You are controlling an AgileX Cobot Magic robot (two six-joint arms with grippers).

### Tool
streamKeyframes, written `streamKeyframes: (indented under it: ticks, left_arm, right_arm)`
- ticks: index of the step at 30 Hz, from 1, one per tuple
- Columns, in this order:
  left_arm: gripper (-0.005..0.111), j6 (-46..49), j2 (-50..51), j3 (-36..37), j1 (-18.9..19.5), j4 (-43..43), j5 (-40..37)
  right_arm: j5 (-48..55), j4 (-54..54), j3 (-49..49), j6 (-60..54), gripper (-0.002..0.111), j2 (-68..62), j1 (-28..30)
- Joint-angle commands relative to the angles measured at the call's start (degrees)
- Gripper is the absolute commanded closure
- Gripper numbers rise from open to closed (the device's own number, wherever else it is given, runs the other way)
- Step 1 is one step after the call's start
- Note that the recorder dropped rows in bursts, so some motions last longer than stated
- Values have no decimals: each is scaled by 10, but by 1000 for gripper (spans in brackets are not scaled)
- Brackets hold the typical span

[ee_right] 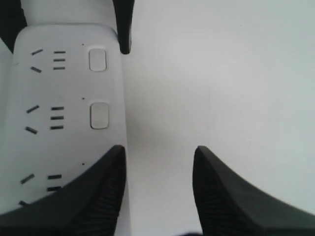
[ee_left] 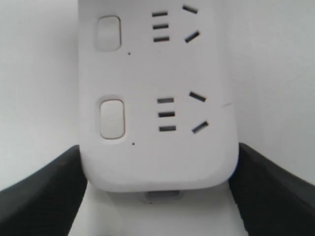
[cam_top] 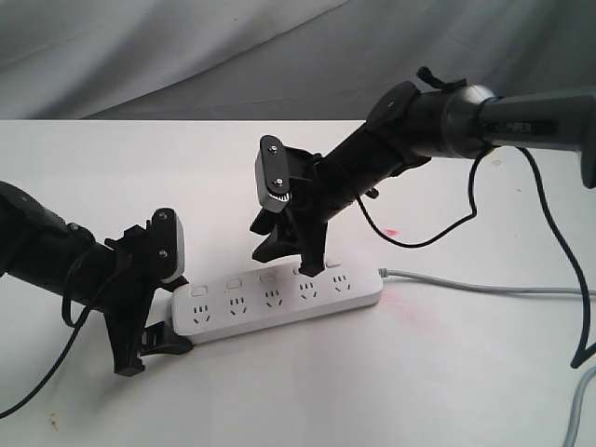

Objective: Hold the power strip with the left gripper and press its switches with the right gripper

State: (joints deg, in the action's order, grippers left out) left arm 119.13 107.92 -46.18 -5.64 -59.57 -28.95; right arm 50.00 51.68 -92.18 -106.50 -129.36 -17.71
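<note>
Clamping the power strip (ee_left: 162, 69) end-on, the left gripper (ee_left: 160, 150) touches both sides.

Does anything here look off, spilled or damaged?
Nothing broken or spilled. Only oddity: a small red spot and a faint pink smear on the table by the cord end of the power strip; their cause is unclear.

White table (cam_top: 447, 372) — creased grey cloth (cam_top: 186, 56) behind; small red spot (cam_top: 390, 231).
</note>
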Motion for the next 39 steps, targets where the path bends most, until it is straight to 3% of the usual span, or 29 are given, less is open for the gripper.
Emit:
streamKeyframes:
  ticks: [1, 22, 39]
  left_arm:
    - [50, 8, 1, -2, -3, 5, 20]
    - [50, 8, 1, -2, -3, 5, 20]
    - [50, 8, 1, -2, -3, 5, 20]
  right_arm:
    - [6, -6, 4, 7, 67, 2, 5]
    - [20, -20, 4, 21, 67, -28, 5]
    - [13, -90, 4, 20, 67, -66, 5]
